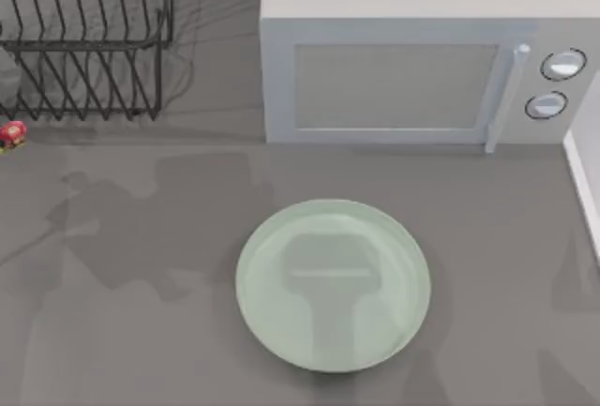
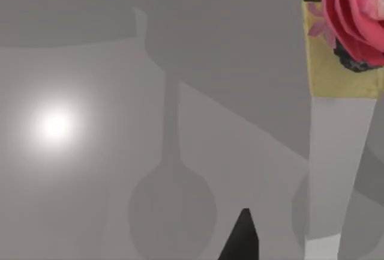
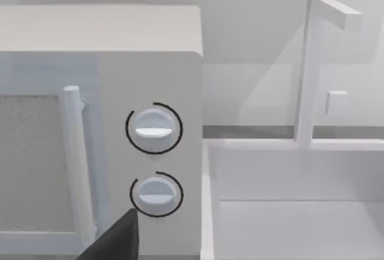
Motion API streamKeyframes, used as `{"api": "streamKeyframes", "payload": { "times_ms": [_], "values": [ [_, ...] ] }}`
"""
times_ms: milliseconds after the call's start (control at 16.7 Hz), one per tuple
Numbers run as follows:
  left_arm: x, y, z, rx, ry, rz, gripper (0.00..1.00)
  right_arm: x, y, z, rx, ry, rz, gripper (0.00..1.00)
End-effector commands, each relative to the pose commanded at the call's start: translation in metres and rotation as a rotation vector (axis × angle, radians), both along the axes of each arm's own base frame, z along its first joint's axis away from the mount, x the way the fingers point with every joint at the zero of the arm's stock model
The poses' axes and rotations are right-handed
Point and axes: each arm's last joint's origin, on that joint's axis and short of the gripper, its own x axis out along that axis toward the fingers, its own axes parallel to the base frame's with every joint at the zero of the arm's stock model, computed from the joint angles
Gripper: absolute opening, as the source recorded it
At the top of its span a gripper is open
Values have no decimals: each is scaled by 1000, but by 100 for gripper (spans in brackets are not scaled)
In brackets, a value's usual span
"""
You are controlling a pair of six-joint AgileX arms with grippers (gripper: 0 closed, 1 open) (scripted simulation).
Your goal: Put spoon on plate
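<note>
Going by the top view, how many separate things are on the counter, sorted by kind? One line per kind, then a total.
Plate: 1
Spoon, just its red flower showing at the left edge: 1
Wire rack: 1
Microwave: 1
Total: 4

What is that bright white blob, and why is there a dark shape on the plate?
Left wrist view: the blob is lamp glare on the grey surface, beside soft shadows. Top view: the dark shape on the plate is a shadow cast from above; more shadows darken the table.
</note>
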Motion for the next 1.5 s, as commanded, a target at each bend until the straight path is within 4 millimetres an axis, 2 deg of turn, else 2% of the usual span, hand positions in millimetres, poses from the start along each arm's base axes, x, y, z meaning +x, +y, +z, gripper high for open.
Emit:
{"api": "streamKeyframes", "payload": {
  "times_ms": [120,300,420,540,720,780,900,1080,1500],
  "values": [
    [4,-12,-1,1,1,-21,0,0,0,0,0,0,0,100],
    [14,-58,-6,5,1,-104,0,0,0,0,0,0,0,100],
    [16,-108,-11,8,3,-195,0,0,0,0,0,0,0,100],
    [9,-170,-17,11,6,-310,0,0,0,0,0,0,0,100],
    [-23,-262,-25,15,3,-486,0,0,0,0,0,0,0,100],
    [-37,-288,-27,16,0,-537,0,0,0,0,0,0,0,100],
    [-63,-328,-30,15,-9,-614,0,0,0,0,0,0,0,100],
    [-88,-359,-32,12,-23,-669,0,0,0,0,0,0,0,100],
    [-92,-361,-30,10,-23,-679,0,0,0,0,0,0,0,100]
  ]
}}
